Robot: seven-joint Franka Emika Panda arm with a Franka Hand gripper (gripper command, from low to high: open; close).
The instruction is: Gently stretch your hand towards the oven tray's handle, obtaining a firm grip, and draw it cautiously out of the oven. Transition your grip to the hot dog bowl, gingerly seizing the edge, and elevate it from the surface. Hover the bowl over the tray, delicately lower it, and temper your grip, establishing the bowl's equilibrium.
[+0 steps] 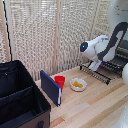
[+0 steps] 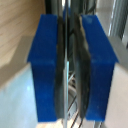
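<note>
The oven tray (image 1: 102, 75) is a dark wire rack sticking out from the oven (image 1: 120, 59) at the exterior view's right. Its handle (image 1: 93, 73) is the thin bar along the front edge. My gripper (image 1: 94, 66) stands on the rack's front. In the wrist view the blue pads (image 2: 47, 65) of my gripper (image 2: 66, 65) are pressed close on a thin silvery bar (image 2: 65, 30), with wire bars (image 2: 75, 102) behind. The hot dog bowl (image 1: 78, 84), cream-white with yellow food, sits on the wooden table to the exterior view's left of the rack, apart from my gripper.
A small red cup (image 1: 60, 80) stands beside the bowl. A dark blue flat board (image 1: 50, 87) leans upright next to it. A large black open case (image 1: 20, 100) fills the exterior view's lower left. A slatted screen (image 1: 45, 35) stands behind the table.
</note>
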